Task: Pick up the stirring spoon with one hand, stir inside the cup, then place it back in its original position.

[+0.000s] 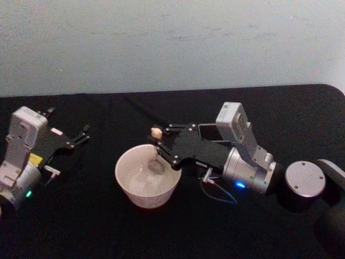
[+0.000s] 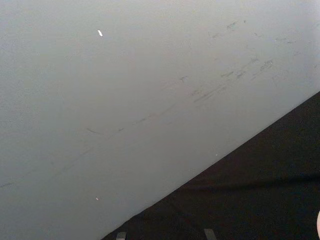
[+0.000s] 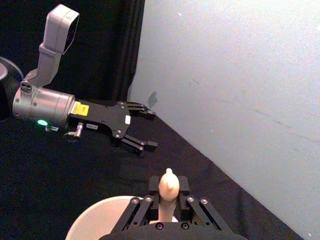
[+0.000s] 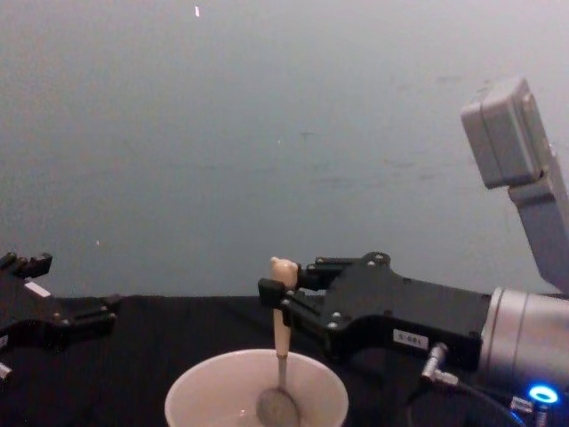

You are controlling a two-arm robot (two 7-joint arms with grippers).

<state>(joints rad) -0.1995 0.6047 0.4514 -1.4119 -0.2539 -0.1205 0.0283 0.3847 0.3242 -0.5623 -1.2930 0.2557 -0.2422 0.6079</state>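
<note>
Right gripper (image 1: 160, 141) is clamped on the spoon (image 4: 281, 334) just below its knob — stick upright, lower end down inside the cup (image 1: 146, 191). Left gripper (image 1: 67, 123) sits at the left of the table (image 1: 242, 226), well apart from the cup — jaws spread wide

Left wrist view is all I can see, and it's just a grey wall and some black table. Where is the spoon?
Observer: The spoon is in the right gripper, which is shut on its stem just under the little knob.
Operator: Is it in the cup?
Observer: Yes. It stands upright with its round end down inside the cup.
Operator: And what about my left gripper?
Observer: The left gripper is open and empty, off to the cup's left and apart from it.
</note>
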